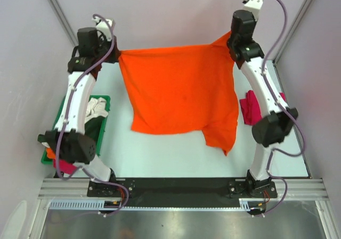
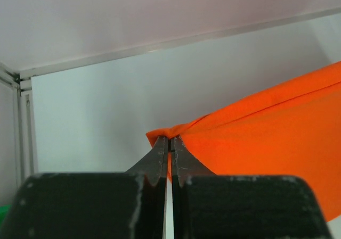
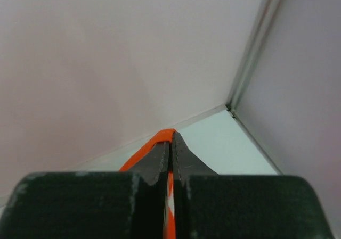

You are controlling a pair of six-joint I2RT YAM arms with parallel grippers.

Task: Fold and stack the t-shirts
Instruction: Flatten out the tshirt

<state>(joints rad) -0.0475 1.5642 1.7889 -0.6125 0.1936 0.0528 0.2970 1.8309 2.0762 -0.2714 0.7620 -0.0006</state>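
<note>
The left gripper (image 2: 169, 139) is clenched on a bunched corner of the bright orange t-shirt (image 1: 181, 90). Its dark, scuffed, tapering jaws are pressed together on the cloth at the centre of the left wrist view. The right gripper (image 3: 171, 135) pinches the opposite corner the same way, with a thin orange fold showing between its tips. In the top view the shirt hangs stretched between them across the upper centre. It is a smooth matte sheet with a taut top edge, and its uneven lower hem droops to a point at lower right over the pale table (image 1: 160, 154). A crumpled magenta-red t-shirt (image 1: 249, 107) lies at the table's right edge. At left, a green plastic bin (image 1: 101, 130) holds rumpled cream cloth (image 1: 97, 107).
</note>
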